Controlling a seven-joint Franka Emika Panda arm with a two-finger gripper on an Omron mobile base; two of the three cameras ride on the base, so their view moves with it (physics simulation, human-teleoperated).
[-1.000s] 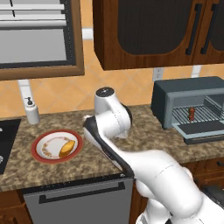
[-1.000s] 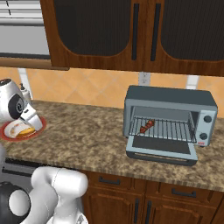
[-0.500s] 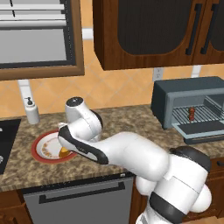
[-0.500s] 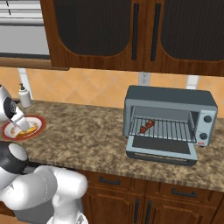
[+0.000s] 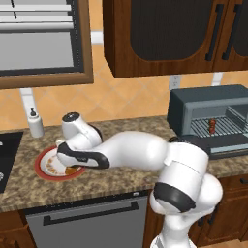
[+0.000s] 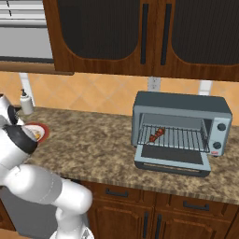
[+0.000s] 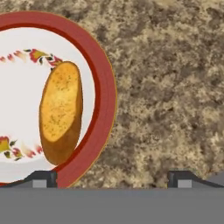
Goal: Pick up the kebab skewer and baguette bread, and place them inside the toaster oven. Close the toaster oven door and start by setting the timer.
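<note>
on the granite counter (image 7: 175, 87) we hover with fingers spread and empty, baguette bread (image 7: 60, 111) left of centre; next we shift over it, kebab skewer (image 6: 156, 135) already racked in the toaster oven (image 6: 182, 133)

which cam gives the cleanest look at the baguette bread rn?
Hand view: the baguette bread lies unobstructed on the red-rimmed plate, its whole outline visible. In the left base view the arm covers most of the bread, leaving just an orange sliver at its edge. In the right base view the arm blocks the bread.
</note>
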